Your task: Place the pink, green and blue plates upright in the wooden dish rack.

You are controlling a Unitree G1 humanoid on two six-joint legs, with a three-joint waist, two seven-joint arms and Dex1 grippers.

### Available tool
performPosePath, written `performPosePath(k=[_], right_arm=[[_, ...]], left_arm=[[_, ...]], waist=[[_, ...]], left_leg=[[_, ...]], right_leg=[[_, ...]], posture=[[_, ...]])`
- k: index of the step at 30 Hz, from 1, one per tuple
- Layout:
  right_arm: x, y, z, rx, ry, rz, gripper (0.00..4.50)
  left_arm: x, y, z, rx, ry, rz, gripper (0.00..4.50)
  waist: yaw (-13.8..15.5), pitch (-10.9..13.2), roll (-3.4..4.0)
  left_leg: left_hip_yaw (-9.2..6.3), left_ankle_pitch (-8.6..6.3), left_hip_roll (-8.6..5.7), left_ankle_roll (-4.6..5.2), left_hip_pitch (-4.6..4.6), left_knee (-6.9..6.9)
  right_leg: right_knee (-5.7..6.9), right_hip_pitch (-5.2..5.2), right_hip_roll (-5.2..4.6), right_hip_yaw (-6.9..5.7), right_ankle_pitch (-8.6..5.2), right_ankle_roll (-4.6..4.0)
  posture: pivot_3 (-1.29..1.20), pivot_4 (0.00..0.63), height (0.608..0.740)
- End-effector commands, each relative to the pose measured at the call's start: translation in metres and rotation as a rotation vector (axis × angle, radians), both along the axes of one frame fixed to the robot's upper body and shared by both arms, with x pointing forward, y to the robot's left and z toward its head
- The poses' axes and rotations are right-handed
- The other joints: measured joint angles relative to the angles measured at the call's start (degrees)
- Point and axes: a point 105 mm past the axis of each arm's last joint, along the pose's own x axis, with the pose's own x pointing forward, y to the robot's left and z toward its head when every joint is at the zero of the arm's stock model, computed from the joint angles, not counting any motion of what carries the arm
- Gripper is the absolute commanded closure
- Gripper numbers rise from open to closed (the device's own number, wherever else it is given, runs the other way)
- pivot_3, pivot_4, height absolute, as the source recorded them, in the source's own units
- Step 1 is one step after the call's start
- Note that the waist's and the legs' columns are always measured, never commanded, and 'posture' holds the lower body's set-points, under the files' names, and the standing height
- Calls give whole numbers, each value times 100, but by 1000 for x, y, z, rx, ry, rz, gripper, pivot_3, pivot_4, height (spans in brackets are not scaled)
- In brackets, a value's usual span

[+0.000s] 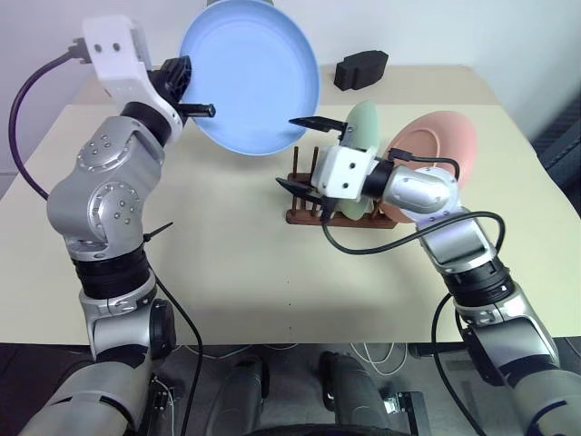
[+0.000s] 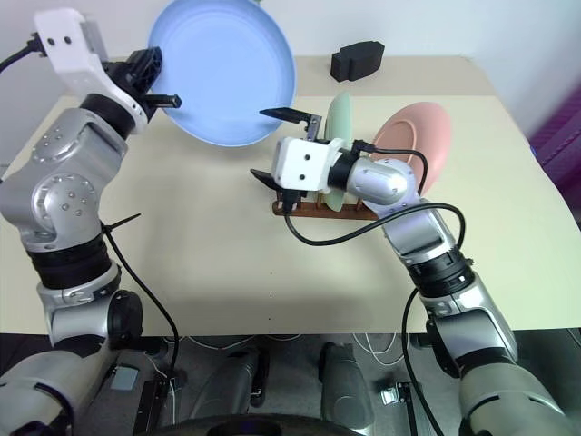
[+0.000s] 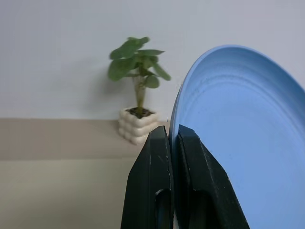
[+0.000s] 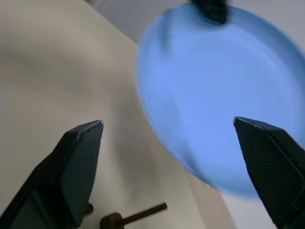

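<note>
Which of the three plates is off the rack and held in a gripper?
The blue plate, pinched at its rim by the left gripper above the table. The green plate and pink plate stand at the wooden rack.

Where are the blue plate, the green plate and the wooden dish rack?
blue plate [image 1: 250, 77], left eye view, middle of its face.
green plate [image 1: 364, 123], left eye view, upper edge.
wooden dish rack [image 1: 301, 216], left eye view, near base rail.

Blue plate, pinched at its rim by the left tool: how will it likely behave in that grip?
The blue plate looks stiff: it keeps its round shape though the left tool holds it by one edge. Probably light for its size, since a thin rim pinch carries it clear of the table. The smooth matte surface and off-centre grip could let it swing or slip.
</note>
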Motion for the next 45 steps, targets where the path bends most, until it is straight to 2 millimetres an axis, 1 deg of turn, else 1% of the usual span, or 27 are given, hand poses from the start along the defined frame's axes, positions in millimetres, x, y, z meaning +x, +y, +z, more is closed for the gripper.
performPosePath(k=[1,5,7,8,10,13,17,18,25,28,31,34,35,37,40,42,43,45], right_arm=[[-1,11,9,-11,-93,11,0],[7,19,0,-49,-130,-11,0],[8,20,-2,-53,-137,-13,0],[8,21,-2,-54,-140,-13,263],[9,22,-3,-58,-148,-14,819],[9,22,-4,-67,-161,-18,2279],[9,22,-3,-65,-180,-21,4362],[9,22,-3,-64,-185,-20,4443],[10,22,1,-60,-224,-29,4443],[10,21,3,-57,-242,-32,4500],[11,22,5,-54,-254,-31,4500],[12,21,8,-41,-262,-29,4500],[11,21,9,-33,-265,-25,4500],[10,21,13,-15,-274,-13,4500],[4,24,21,31,-275,19,4500],[-2,28,29,106,-249,56,4500],[-5,29,34,154,-228,73,4500],[-11,29,47,241,-200,107,4500]], left_arm=[[-12,-10,20,0,-78,-24,4472],[-16,-15,19,10,-72,-56,4472],[-17,-17,19,16,-73,-62,4472],[-18,-16,18,16,-73,-63,4496],[-19,-16,18,14,-72,-63,4500],[-19,-15,17,11,-69,-65,4500],[-20,-15,15,2,-65,-73,4500],[-20,-16,15,-4,-66,-77,4500],[-20,-15,16,-55,-70,-101,4500],[-24,-13,21,-111,-104,-134,3508],[-27,-7,28,-166,-143,-134,2014],[-33,9,43,-254,-227,-117,352],[-36,16,48,-291,-258,-112,39],[-39,34,57,-364,-308,-75,39],[-39,70,59,-393,-337,78,39],[-39,92,53,-328,-328,186,39],[-39,99,50,-280,-318,219,39],[-41,108,40,-193,-295,240,39]], waist=[[-1,0,0],[-16,0,0],[-10,0,0],[-9,0,0],[-7,0,0],[-7,0,0],[-9,0,0],[-12,0,0],[-8,0,0],[-7,0,0],[-12,0,0],[-22,0,0],[-21,0,0],[-16,0,0],[-22,0,0],[-37,0,0],[-46,0,0],[-46,0,0]], left_leg=[[-1,1,0,-1,0,0],[-1,1,0,-2,1,0],[-2,3,0,-5,1,0],[-2,5,0,-8,1,-1],[-2,8,0,-14,1,0],[-2,8,0,-13,1,0],[-2,8,0,-14,1,0],[-3,8,0,-14,1,0],[-3,9,0,-16,1,0],[-3,10,0,-17,1,0],[-2,12,0,-21,1,1],[-2,13,1,-23,2,0],[-2,13,1,-23,2,0],[-2,14,2,-24,1,0],[-1,14,1,-24,2,1],[-2,14,2,-23,4,0],[-2,13,3,-22,5,-2],[-1,11,6,-18,8,-2]], right_leg=[[0,0,0,0,0,0],[1,0,3,0,1,-1],[2,-1,5,0,1,-1],[2,-1,5,0,1,-1],[1,-1,5,1,1,-1],[2,-1,5,0,1,-2],[2,-1,5,1,1,-2],[2,-1,6,0,1,-2],[3,-1,7,1,2,-2],[3,-1,7,1,2,-2],[4,-1,7,2,2,-3],[4,-1,8,2,2,-4],[4,-1,9,2,3,-4],[4,-1,9,2,3,-5],[4,-1,9,2,3,-5],[6,-1,12,2,4,-5],[7,-1,15,4,5,-7],[9,-1,19,7,5,-8]], posture=[[0,150,731],[0,150,731],[0,150,731],[0,150,731],[0,150,731],[0,150,731],[0,150,731],[0,150,731],[0,150,731],[0,150,731],[0,150,731],[0,150,731],[0,150,731],[0,150,731],[0,150,731],[0,150,731],[0,150,731],[0,150,731]])
